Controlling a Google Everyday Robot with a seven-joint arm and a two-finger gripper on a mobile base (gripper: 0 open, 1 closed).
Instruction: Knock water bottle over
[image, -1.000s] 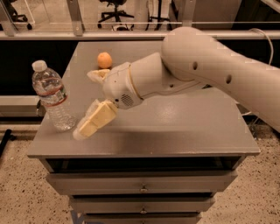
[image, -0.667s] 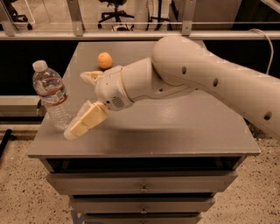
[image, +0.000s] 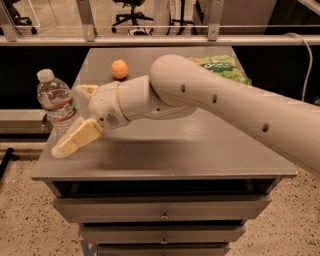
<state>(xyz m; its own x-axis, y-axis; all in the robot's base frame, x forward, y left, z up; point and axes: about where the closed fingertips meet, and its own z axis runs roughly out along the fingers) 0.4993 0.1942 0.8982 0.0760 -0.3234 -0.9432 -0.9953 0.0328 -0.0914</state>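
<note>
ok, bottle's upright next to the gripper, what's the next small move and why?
Probably close the gripper's fingers around the water bottle. The bottle stands upright near the table's edge, open gripper beside its lower half; a grip on it should help tip it rather than slide it.

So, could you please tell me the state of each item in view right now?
Water bottle: upright, cap on.
Gripper: open, low beside the bottle, contact unclear.
Orange: resting on the cabinet top.
Green bag: lying flat, partly hidden by the arm.
Drawers: shut.
</note>
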